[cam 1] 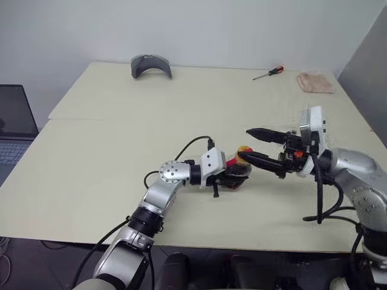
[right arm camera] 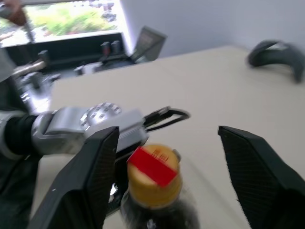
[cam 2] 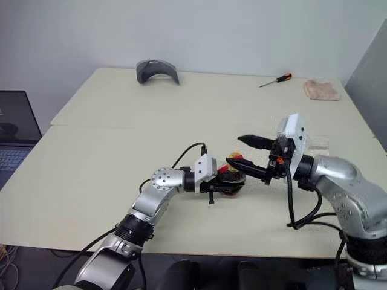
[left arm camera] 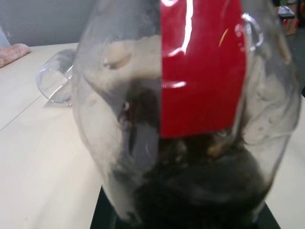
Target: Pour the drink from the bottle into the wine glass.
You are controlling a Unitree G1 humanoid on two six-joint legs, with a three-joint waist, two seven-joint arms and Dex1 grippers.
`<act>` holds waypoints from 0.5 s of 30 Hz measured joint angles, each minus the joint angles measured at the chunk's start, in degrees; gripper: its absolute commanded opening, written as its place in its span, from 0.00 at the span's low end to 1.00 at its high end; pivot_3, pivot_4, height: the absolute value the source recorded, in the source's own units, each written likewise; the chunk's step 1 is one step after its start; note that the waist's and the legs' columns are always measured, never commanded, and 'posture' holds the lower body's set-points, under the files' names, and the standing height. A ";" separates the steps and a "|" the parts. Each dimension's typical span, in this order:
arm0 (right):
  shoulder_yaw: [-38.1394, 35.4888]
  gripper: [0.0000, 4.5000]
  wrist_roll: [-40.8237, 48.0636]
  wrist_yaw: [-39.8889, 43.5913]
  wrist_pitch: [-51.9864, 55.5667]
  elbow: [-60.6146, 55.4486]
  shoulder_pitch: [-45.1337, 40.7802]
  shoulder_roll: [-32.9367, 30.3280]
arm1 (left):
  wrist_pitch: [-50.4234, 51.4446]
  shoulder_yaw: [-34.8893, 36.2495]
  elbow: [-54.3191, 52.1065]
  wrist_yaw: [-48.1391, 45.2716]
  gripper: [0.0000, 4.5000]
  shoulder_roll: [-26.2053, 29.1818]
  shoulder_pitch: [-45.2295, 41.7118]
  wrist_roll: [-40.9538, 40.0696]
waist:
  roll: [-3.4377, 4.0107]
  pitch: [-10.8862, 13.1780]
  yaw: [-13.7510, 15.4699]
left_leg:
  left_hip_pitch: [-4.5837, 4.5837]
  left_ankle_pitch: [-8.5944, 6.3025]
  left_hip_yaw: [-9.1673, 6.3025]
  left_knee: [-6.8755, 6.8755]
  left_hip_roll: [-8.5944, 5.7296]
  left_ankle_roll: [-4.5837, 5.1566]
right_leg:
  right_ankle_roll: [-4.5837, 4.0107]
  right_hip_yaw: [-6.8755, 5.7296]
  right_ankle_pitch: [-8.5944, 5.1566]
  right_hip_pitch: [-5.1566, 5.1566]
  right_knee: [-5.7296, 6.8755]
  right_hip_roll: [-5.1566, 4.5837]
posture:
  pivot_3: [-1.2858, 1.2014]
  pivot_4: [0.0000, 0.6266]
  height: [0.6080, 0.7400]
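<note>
One bottle (cam 1: 237, 175), yellow-capped, is gripped at mid-table by the left gripper (cam 1: 233, 176), the right gripper (cam 1: 257, 145) spread wide at 3 o'clock, open tabletop (cam 1: 109, 157) all round, one wine glass (left arm camera: 56, 82) lying beyond

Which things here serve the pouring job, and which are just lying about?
Job: small clear plastic bottle with red label and yellow cap; its dark brown drink; clear wine glass.
Lying about: grey curved object; red-handled screwdriver; pink cloth; dark open laptop.

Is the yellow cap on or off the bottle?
On. The yellow cap sits atop the bottle, between the open right tool's fingers.
</note>
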 measured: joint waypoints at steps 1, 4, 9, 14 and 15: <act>-0.06 0.97 0.51 -2.77 0.10 -2.37 0.84 1.24 | -0.03 -0.02 0.05 -0.02 0.20 -0.18 -0.04 0.00 | 0.00 0.00 -0.10 | 0.00 0.00 0.00 0.00 0.00 0.00 | 0.00 0.01 0.00 0.00 0.00 0.02 | 0.52 0.24 1.00; 0.47 0.97 -1.21 -11.17 -0.06 -9.73 4.87 4.90 | -0.26 -0.03 1.11 -0.02 0.20 -0.81 -0.45 0.00 | 0.00 0.00 -0.06 | -0.01 0.00 -0.02 0.01 -0.02 0.00 | 0.02 -0.01 -0.01 0.01 -0.03 0.03 | 0.52 0.24 1.00; 3.32 0.97 -4.43 -22.48 1.28 -15.42 10.06 9.65 | -1.22 0.01 4.20 0.09 0.20 -1.64 -1.68 0.05 | 0.00 0.00 -0.08 | -0.01 0.00 0.01 0.03 -0.04 0.00 | 0.03 0.03 -0.01 0.02 -0.04 0.03 | 0.52 0.24 1.00; 5.76 0.97 -6.37 -27.32 3.24 -15.82 10.20 10.45 | -2.50 0.05 5.90 0.38 0.20 -3.01 -3.13 0.09 | 0.00 0.00 -0.14 | 0.00 0.00 0.01 0.00 -0.04 0.00 | 0.03 0.04 -0.01 0.01 -0.06 0.06 | 0.52 0.24 1.00; 6.10 0.97 -6.93 -27.38 3.09 -15.81 10.11 10.37 | -2.54 0.05 6.05 0.41 0.20 -3.09 -3.13 0.10 | 0.00 0.00 -0.15 | 0.00 0.00 0.00 -0.01 -0.03 0.00 | 0.03 0.04 -0.01 -0.01 -0.06 0.07 | 0.52 0.24 1.00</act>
